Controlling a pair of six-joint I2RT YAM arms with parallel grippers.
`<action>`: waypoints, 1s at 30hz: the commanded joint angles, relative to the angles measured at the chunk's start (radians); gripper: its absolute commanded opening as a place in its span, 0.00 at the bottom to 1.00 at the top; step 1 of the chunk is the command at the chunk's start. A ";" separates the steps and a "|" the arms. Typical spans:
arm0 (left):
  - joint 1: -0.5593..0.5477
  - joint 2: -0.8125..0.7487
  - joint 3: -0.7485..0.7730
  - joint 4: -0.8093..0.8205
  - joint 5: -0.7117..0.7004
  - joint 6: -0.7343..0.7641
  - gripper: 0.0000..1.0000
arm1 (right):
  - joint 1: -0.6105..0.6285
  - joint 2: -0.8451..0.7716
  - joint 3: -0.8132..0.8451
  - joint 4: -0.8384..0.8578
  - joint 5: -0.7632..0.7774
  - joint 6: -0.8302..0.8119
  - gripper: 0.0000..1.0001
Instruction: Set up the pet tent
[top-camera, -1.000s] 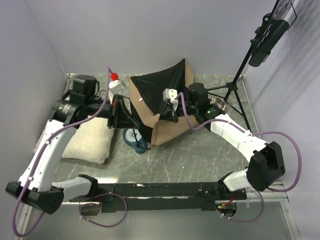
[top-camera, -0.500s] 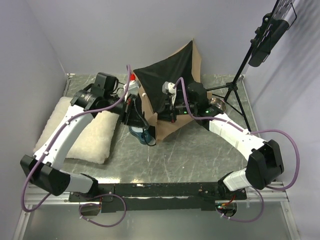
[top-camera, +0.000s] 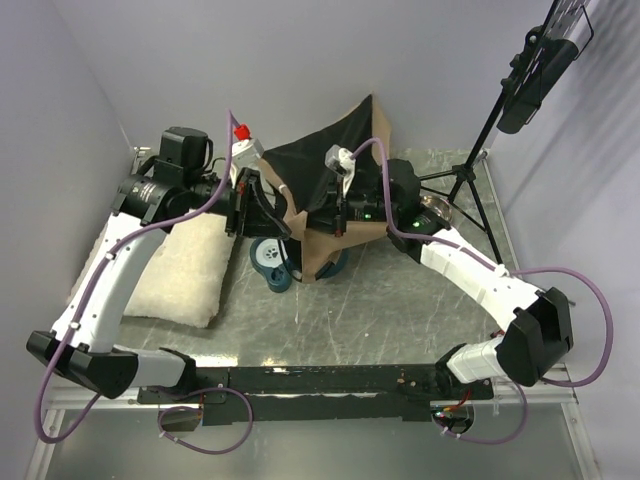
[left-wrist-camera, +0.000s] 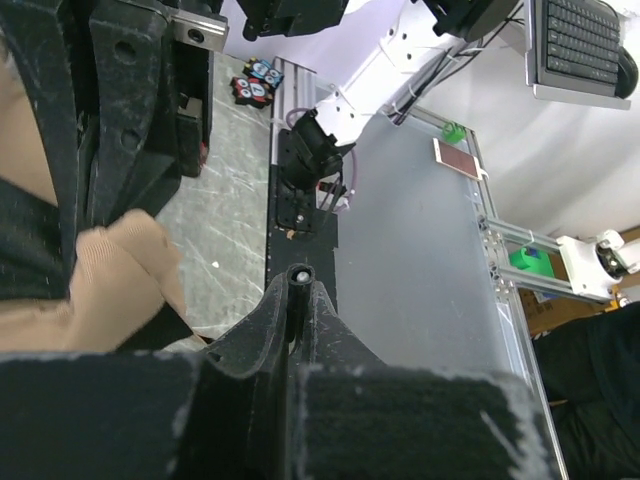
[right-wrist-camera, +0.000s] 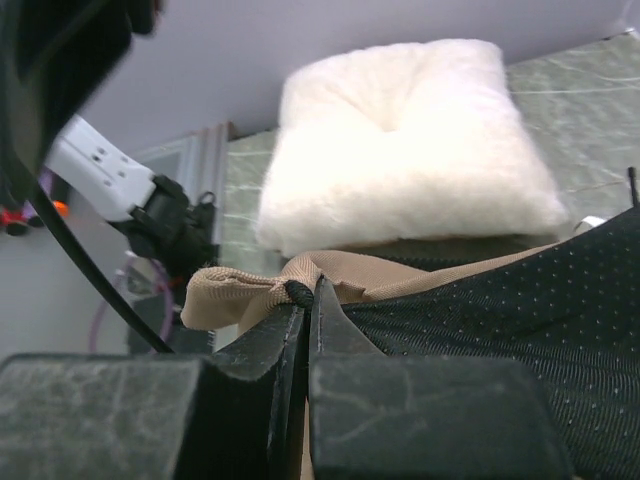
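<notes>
The pet tent is held off the table between both arms, its black base facing the camera and tan fabric around the edges. My left gripper is at the tent's left edge; the left wrist view shows it shut on the end of a thin dark pole, with tan fabric beside it. My right gripper is at the tent's lower middle; the right wrist view shows it shut on a tan fabric corner with a black cord loop, next to the dotted black base.
A cream-white pillow lies on the left of the table and shows in the right wrist view. A blue round item lies under the tent. A metal bowl and a tripod stand at the right.
The left arm has moved only slightly. The tent has risen a little and spread wider. The right gripper has shifted slightly with it. The blue item shows more.
</notes>
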 joint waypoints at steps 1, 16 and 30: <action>-0.015 0.057 -0.025 -0.126 -0.087 -0.017 0.01 | 0.052 -0.062 0.121 0.158 -0.008 0.133 0.00; -0.082 0.065 -0.069 -0.154 -0.090 0.017 0.01 | 0.074 -0.039 0.223 0.207 0.151 0.290 0.00; -0.082 0.146 -0.152 -0.221 -0.038 0.094 0.01 | 0.075 -0.037 0.263 0.244 0.194 0.391 0.00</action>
